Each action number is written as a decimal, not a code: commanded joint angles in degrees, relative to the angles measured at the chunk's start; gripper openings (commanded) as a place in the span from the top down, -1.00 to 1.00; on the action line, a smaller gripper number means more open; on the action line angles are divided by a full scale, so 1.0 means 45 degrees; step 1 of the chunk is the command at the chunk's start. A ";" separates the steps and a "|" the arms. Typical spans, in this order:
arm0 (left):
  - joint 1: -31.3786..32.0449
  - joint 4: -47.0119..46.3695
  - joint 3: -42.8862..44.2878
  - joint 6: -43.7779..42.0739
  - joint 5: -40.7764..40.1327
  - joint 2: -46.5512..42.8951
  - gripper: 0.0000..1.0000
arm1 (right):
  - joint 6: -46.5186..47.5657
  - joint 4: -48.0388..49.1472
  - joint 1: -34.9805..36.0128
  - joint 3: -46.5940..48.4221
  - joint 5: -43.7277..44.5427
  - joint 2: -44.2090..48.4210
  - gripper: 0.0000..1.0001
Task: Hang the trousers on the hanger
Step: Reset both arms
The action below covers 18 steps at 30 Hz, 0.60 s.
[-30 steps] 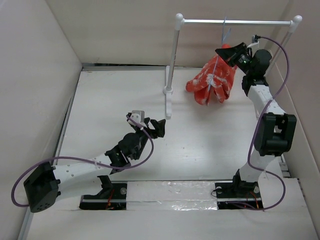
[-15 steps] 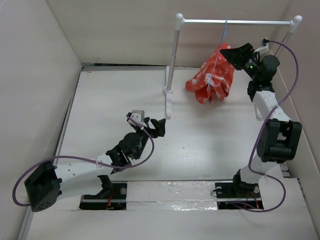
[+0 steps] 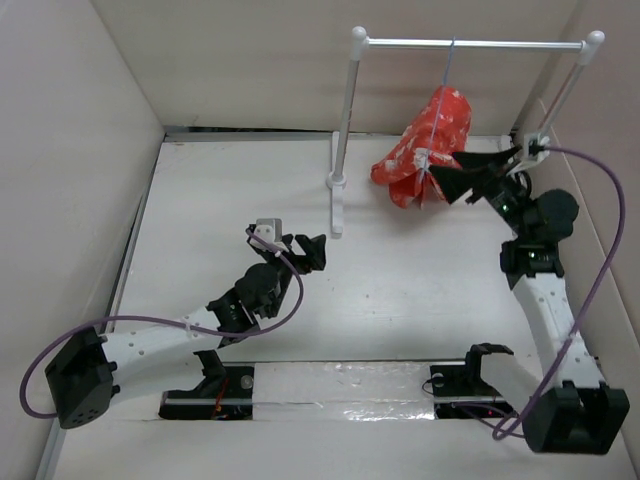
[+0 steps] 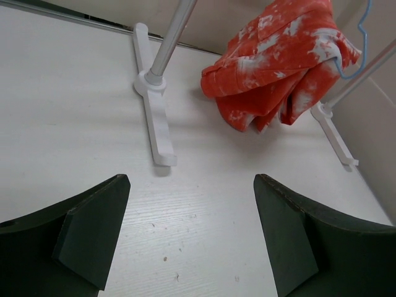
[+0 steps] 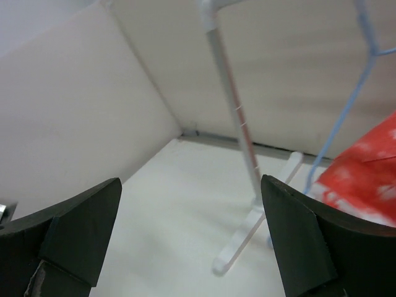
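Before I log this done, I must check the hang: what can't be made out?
- Hanger lower bar: all views, covered by the trousers.
- Hook's seat on the rail: top view, too small; wrist views, cut off by top edge.
- Right wrist view: trousers cut by right edge.

From above you see the hook of the hanger [image 3: 449, 62]; a long side arm of its frame runs down in front of the trousers [image 3: 428, 148]; your right wrist view cuts the trousers at its right edge and the hanger at its top.
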<state>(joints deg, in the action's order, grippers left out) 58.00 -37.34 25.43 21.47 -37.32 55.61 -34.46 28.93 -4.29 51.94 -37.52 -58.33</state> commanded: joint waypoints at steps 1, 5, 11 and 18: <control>-0.0076 0.0269 0.0677 0.0481 -0.0398 -0.0951 -0.60 | 0.1873 -0.0757 0.0835 -0.1904 -0.0140 0.1920 -1.00; -0.0076 0.1440 0.0444 0.0930 -0.0689 -0.1868 -0.60 | 0.3143 -0.2967 0.1306 -0.3922 0.0504 0.5411 -1.00; -0.0076 0.2826 -0.0747 0.2450 -0.0770 -0.3197 -0.61 | 0.4937 -0.7086 0.1423 -0.5583 0.1188 0.8310 -1.00; -0.0076 0.3865 -0.1432 0.3839 -0.0048 -0.3901 -0.60 | 0.5450 -0.8148 0.1423 -0.7126 0.1677 0.9641 -1.00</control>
<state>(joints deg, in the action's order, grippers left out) 58.00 -21.87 19.81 34.65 -38.92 39.46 -12.62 -4.29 1.65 21.67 -31.53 -15.77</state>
